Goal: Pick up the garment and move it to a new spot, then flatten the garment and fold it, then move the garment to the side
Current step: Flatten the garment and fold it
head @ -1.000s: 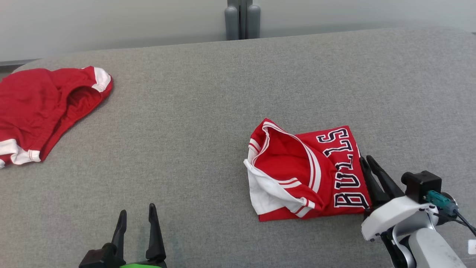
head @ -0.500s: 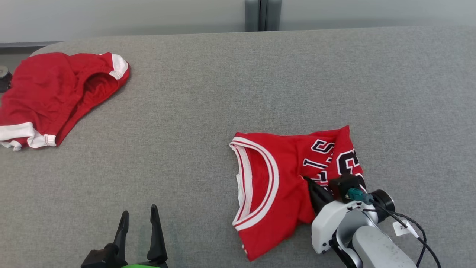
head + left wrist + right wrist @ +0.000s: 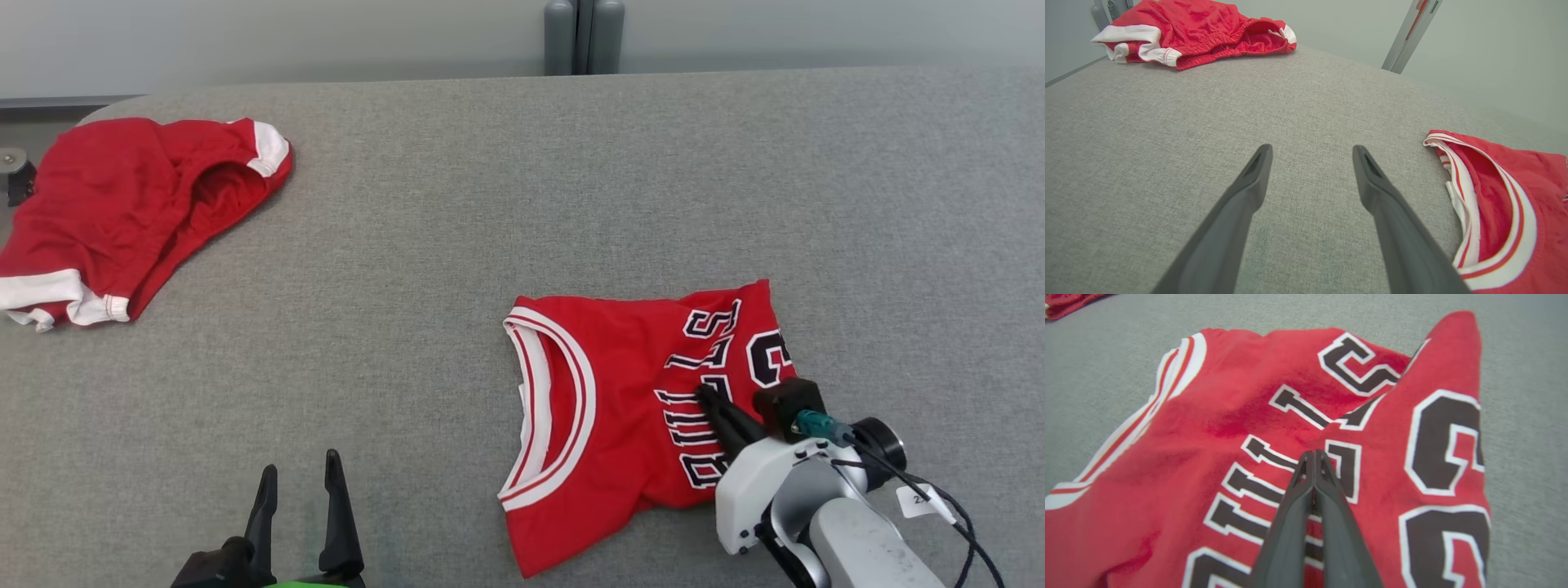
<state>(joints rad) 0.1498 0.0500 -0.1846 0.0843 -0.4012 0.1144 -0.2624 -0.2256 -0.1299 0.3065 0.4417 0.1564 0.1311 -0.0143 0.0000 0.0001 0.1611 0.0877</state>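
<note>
garments: two, jersey [image 3: 608,392] lower right, shorts [image 3: 106,204] upper left | grippers: two, left gripper [image 3: 300,464], right gripper [image 3: 707,397] | table [image 3: 490,204]: one

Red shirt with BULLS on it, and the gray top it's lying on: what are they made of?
Red shirt: looks like soft, matte knit cloth, maybe jersey fabric; it wrinkles and folds, and the neck has ribbed-looking striped trim.
Gray top: seems a matte, speckled woven or felt-like covering; a fine weave shows up close. What's under it is hidden.
</note>
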